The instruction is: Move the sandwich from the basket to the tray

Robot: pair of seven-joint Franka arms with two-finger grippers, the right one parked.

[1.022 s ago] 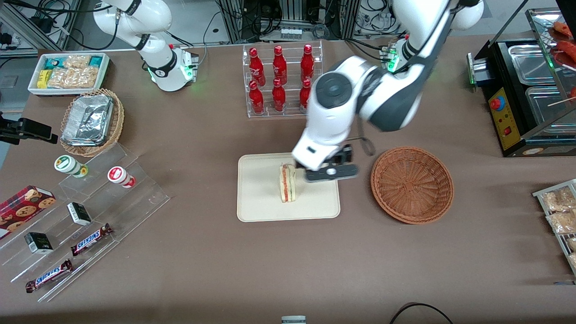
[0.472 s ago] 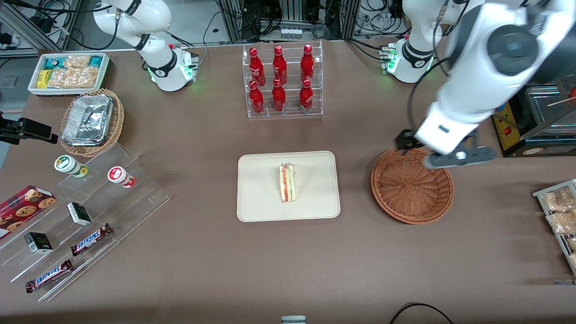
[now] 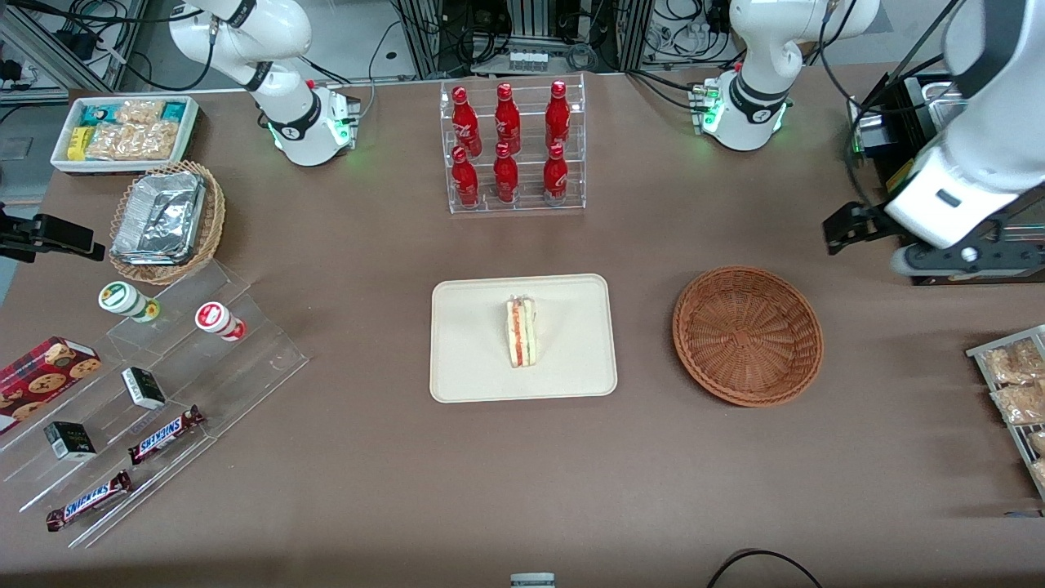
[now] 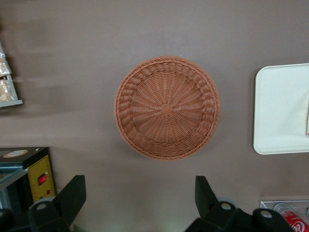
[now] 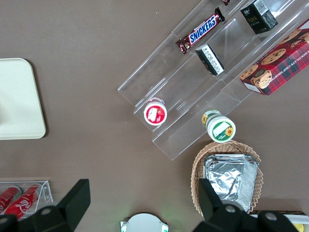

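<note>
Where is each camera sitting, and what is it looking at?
Front view: high, facing the robots; sees sandwich on tray, basket, both arms.
Left wrist view: looks straight down over the open end effector at the basket and tray.
Right wrist view: looks down on snack shelves.
The front and left wrist views share the basket and tray.

the working arm is glossy white, built of rounded segments with dark grey bands at the joints. its round white base has a black collar and a green light, and a thin black cable loops alongside the upper links. the wrist ends in a boxy white flange with a small dark slot, over a dark grey bar with one round screw. the gripper (image 4: 137, 200), high above the table toward the working arm's end, has two black wedge-shaped fingers (image 4: 72, 195) spread wide, each mount carrying a silver screw.
</note>
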